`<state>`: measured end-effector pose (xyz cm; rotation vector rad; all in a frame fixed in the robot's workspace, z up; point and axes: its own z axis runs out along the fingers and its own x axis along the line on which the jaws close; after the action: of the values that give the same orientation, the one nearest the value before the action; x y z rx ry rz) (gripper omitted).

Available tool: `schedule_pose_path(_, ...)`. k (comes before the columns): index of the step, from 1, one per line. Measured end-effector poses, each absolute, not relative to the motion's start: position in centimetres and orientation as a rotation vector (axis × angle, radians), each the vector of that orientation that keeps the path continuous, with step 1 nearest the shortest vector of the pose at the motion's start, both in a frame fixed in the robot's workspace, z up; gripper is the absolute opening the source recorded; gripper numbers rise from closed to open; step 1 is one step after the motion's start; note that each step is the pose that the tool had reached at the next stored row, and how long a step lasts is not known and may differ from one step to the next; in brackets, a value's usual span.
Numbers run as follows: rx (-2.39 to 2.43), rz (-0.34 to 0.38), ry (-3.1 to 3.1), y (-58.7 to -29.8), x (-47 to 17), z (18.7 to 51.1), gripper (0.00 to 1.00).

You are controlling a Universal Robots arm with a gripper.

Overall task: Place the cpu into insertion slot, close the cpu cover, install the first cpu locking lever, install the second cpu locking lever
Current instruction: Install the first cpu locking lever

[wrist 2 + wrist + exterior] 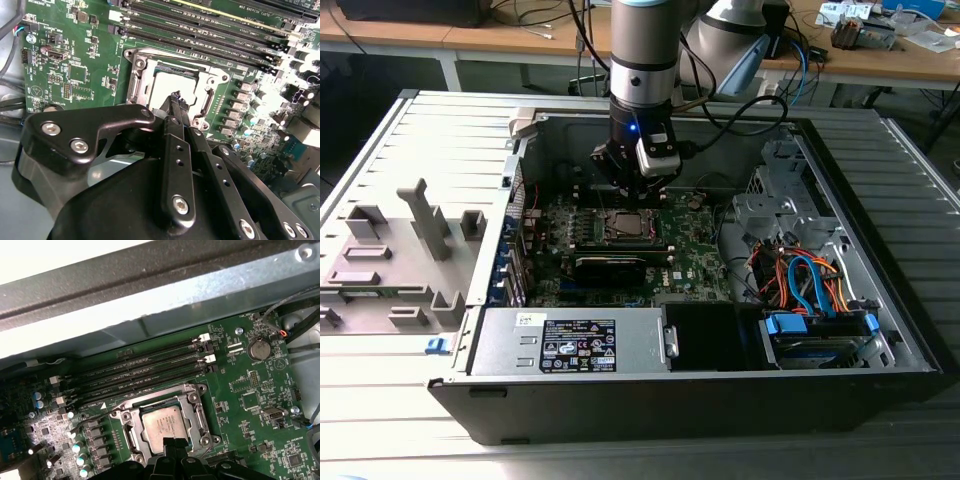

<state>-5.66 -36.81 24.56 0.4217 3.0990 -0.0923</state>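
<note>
The cpu (162, 426) lies flat in the insertion slot (116, 414) on the green board, its silvery top showing through the window of the cpu cover (196, 415). The cover looks laid down flat around the chip. My gripper (176, 96) is shut, its black fingertips (172, 442) pressed together just over the chip's edge (165, 85) at one side of the cover (212, 85). Nothing shows between the fingers. In the exterior view my gripper (632, 185) hangs just above the slot (625, 226) inside the open computer case.
Long black memory slots (145, 367) run beside the socket. A power supply (570, 340) fills the case's front, a drive bay with orange and blue cables (810, 285) the exterior view's right. Case walls (510, 200) ring the board. A grey fixture (400, 250) stands outside.
</note>
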Motion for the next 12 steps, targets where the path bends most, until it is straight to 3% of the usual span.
schedule_pose_path(12,0.401,-0.092,3.101,-36.8,-5.66,24.56,0.11)
